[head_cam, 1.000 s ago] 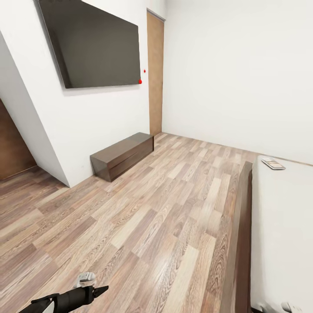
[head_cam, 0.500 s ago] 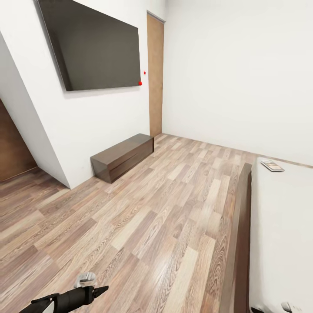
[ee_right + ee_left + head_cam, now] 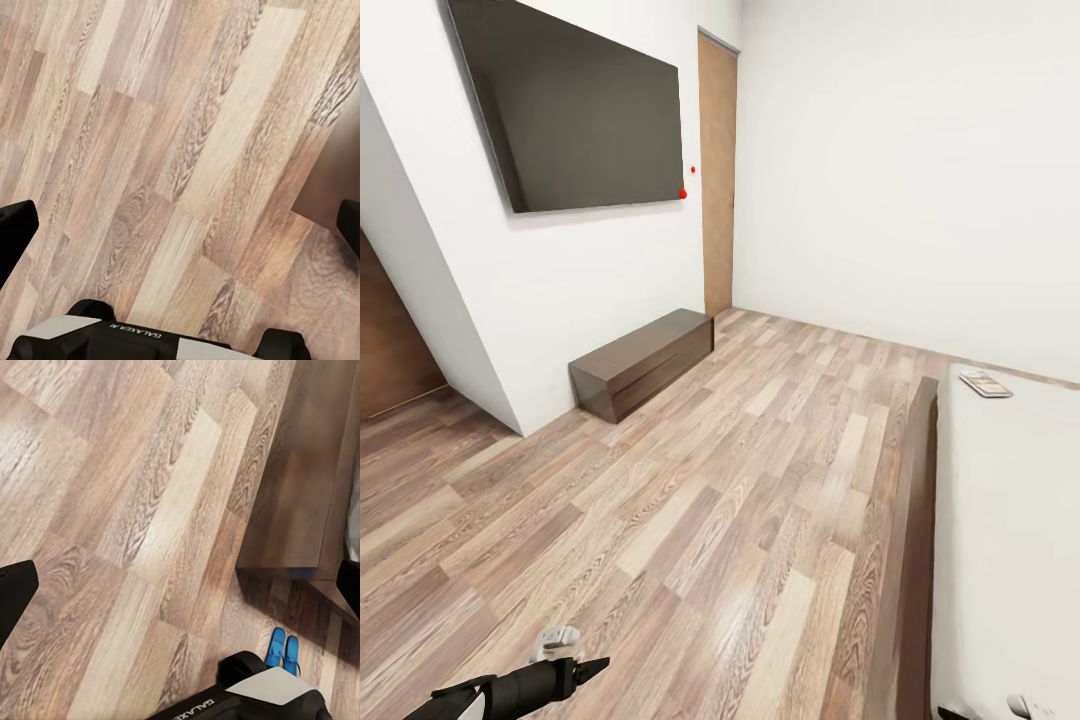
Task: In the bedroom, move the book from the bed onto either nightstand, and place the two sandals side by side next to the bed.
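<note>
I'm in the bedroom, on the move, both arms tucked low, nothing in hand.

Going L to R in head view: dark wall TV up on the white wall, long low dark bench under it on the wood floor, wooden door in the far corner. My left arm pokes in at the btm edge. Then the bed at far R: dark frame edge, light grey mattress. Near its far end lies the book, flat on the mattress, well apart from me. So book step isn't done yet. No nightstand visible from here, so I'd judge I need to find one before or after the pickup.

Left wrist view: the left gripper is wide open, empty; a dark fingertip shows at each side edge w/ bare floor btwn. Past my base, the sandals sit on the floor, both bright blue, side by side, touching or nearly, just beside what looks like the bed frame corner. Small in frame, so can't confirm exact alignment, but that part looks done or close to it.

Right wrist view: the right gripper likewise spread wide, holding nothing, planks below.

Left to do, as I judge: reach book, grasp, carry to a nightstand.
</note>
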Controlling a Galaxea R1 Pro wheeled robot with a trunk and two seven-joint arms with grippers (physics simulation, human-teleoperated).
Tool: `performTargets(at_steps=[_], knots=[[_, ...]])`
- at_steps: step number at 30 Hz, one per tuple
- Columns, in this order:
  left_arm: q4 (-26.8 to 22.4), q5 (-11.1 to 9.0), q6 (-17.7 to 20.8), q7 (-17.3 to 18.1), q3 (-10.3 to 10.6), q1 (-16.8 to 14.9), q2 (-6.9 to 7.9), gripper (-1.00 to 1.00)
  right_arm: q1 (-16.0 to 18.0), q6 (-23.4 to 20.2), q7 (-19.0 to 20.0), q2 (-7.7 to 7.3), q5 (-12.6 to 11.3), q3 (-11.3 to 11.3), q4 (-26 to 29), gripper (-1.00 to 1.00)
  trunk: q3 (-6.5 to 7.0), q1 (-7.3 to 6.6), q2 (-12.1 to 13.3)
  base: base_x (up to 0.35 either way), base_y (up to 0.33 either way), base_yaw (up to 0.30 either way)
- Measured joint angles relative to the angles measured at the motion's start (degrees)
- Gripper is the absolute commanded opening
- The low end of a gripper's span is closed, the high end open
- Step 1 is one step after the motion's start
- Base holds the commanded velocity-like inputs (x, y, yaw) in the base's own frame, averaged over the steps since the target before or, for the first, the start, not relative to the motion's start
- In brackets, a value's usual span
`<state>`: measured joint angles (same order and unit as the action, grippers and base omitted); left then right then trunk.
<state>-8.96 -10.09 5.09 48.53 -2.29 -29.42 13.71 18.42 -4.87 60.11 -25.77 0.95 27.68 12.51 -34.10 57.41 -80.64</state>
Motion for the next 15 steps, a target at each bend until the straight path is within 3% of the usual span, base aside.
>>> performTargets(at_steps=[15], knots=[[0.0, 0.0, 0.0, 0.0, 0.0, 0.0, 0.00, 1.00, 0.0, 0.0, 0.0, 0.00, 0.0, 0.0, 0.0, 1.00, 0.45, 0.00, 0.0, 0.000, 0.000, 0.000]])
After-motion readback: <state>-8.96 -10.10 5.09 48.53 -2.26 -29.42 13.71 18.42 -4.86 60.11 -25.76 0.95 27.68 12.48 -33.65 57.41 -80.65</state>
